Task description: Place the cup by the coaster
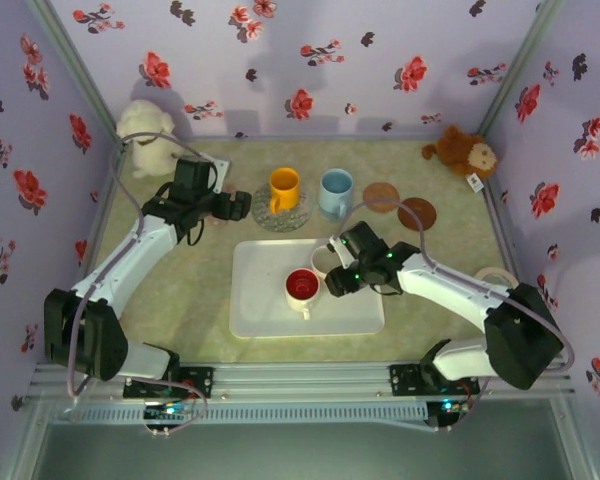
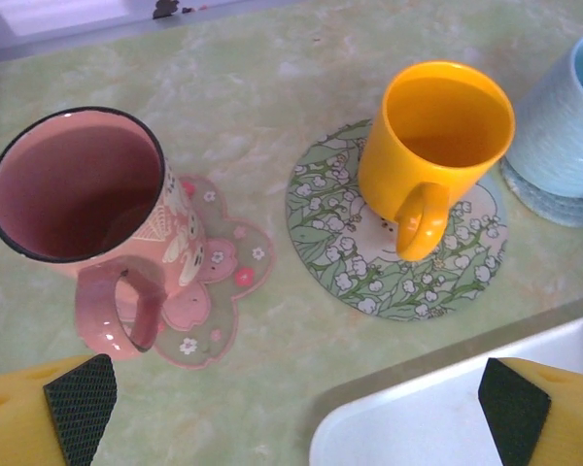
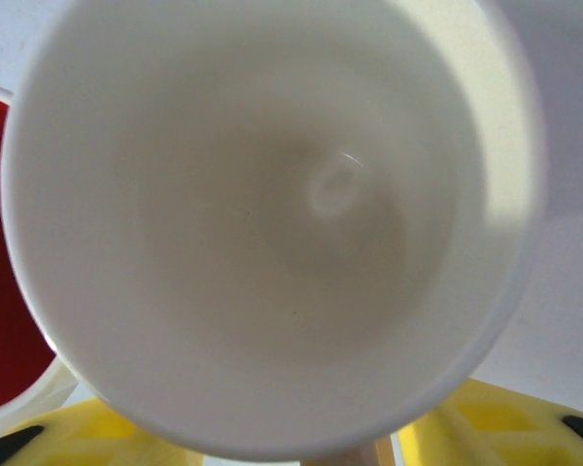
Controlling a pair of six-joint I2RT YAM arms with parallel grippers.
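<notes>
White ceramic cup (image 3: 272, 223), upright on white rectangular tray (image 1: 270, 310) beside red-lined cup (image 1: 302, 285), is straddled by jaws of right gripper (image 1: 332, 268), grasp not discernible; jaws of left gripper (image 2: 296, 417) are held released above pale green surface (image 2: 272, 78).

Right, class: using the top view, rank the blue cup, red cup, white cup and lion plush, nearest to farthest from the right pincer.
1. white cup, at the right pincer, on the tray.
2. red cup, just left, same tray.
3. blue cup, behind the tray.
4. lion plush, far right corner.
</notes>
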